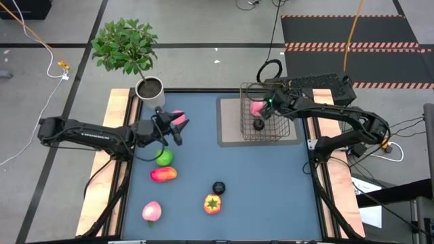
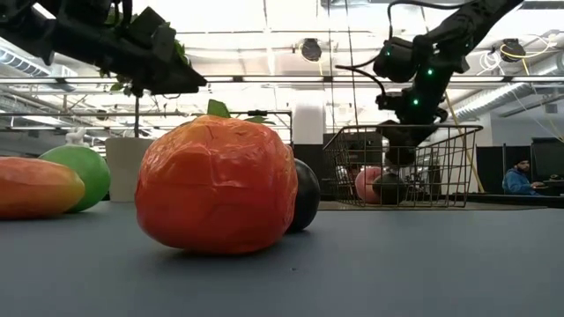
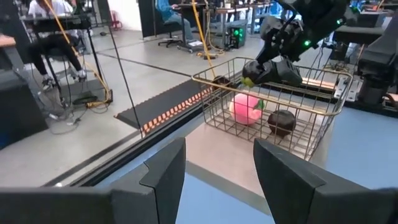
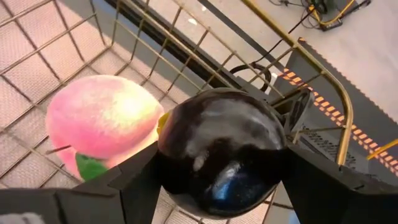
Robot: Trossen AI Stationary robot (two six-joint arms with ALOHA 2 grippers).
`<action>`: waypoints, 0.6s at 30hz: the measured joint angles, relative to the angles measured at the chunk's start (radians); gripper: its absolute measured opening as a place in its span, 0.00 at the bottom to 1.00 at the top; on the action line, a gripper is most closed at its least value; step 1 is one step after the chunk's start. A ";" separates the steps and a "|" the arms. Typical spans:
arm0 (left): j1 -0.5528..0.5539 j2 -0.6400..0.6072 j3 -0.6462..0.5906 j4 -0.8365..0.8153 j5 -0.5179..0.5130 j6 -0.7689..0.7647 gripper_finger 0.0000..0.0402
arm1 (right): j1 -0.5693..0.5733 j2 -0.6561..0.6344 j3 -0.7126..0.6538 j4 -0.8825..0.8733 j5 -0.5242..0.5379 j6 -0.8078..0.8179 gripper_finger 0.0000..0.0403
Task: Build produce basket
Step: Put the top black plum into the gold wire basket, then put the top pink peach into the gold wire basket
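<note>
From above, you see the basket on a grey mat at the far right of the blue table. Your right gripper reaches down into it, beside a pink peach and a dark ball. Your left gripper hangs over the table's far left, near the white pot; just nearer lie a green apple and a red-orange piece. Along the near edge sit another peach, an orange pepper and a second dark ball.

From table height, the pepper fills the middle with the second ball just behind it, and the apple and red-orange piece at the left. The right gripper hangs inside the basket, over the ball next to the peach.

Your left wrist camera shows the left gripper with its fingers partly apart and nothing between them. Beyond it stands the basket with the peach, the ball and the right gripper above them.

Your right wrist camera shows the right gripper with its fingers partly open on both sides of the ball, the peach just beside it on the basket's floor.
</note>
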 joint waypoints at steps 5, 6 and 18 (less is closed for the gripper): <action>0.004 0.063 0.000 0.043 0.000 0.044 0.48 | -0.004 0.000 0.000 0.015 -0.053 -0.035 0.75; 0.004 0.070 0.000 0.042 0.000 0.054 0.48 | -0.004 0.000 0.000 0.016 -0.072 -0.036 0.77; 0.003 0.076 0.000 0.061 0.000 0.081 0.48 | 0.007 -0.005 0.005 0.034 -0.125 -0.003 0.95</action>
